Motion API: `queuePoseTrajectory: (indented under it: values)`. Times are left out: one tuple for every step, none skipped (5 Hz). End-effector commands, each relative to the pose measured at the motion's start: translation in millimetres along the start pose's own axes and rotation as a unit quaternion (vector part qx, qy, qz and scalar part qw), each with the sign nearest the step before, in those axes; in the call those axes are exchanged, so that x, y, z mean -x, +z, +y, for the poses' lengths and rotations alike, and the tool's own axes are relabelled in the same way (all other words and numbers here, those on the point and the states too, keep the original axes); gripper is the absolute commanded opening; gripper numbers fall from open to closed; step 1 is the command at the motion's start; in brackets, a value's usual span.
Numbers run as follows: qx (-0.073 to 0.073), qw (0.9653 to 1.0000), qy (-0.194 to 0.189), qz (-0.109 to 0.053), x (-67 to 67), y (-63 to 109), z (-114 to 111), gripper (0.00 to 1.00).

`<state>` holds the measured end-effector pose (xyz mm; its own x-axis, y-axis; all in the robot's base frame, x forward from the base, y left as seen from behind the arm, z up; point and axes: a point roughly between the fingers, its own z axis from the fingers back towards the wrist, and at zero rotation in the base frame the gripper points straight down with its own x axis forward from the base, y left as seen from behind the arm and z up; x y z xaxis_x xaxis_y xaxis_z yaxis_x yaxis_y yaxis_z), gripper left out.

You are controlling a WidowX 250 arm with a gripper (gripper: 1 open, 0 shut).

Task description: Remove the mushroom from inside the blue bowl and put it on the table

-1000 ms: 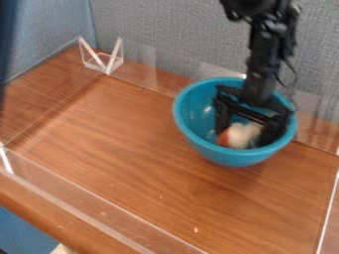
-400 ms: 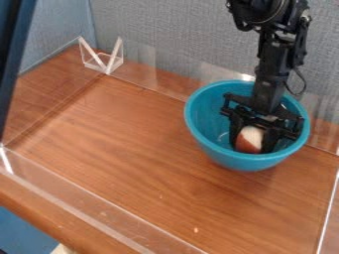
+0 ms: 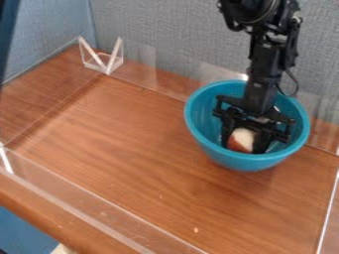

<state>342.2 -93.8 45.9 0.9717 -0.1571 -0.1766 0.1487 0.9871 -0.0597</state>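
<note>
One gripper [image 3: 244, 136] points down inside blue bowl [image 3: 208, 134], far right on table [image 3: 133, 139]; jaws clamped either side of mushroom [image 3: 241, 141]. Straight lift clears rim.

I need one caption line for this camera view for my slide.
Black robot gripper shut on small orange-capped toy mushroom inside large turquoise plastic bowl on glossy wood-grain table.

Surface [image 3: 133, 149]: glossy reddish-brown wood grain, edged by low clear acrylic walls [image 3: 159, 213]. Blue bowl [image 3: 212, 149] sits directly on it, near the far right wall. Small clear folded stand [image 3: 99, 55] well left of the bowl, at the far edge.
</note>
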Motion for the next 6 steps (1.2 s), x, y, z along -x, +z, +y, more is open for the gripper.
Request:
queuePoseTrajectory:
  values:
    - [0.002,0.9986,-0.024,-0.047,4.9,30.9,5,0.0]
    - [0.004,0.9986,-0.026,-0.046,4.6,29.9,4,0.0]
    - [0.005,0.9985,-0.028,-0.046,4.1,28.8,4,0.0]
    - [0.01,0.9988,-0.008,-0.048,15.4,25.7,-1,0.0]
    - [0.015,0.9986,0.013,-0.048,26.1,21.9,-6,0.0]
    - [0.018,0.998,0.035,-0.049,35.3,18.4,-11,0.0]
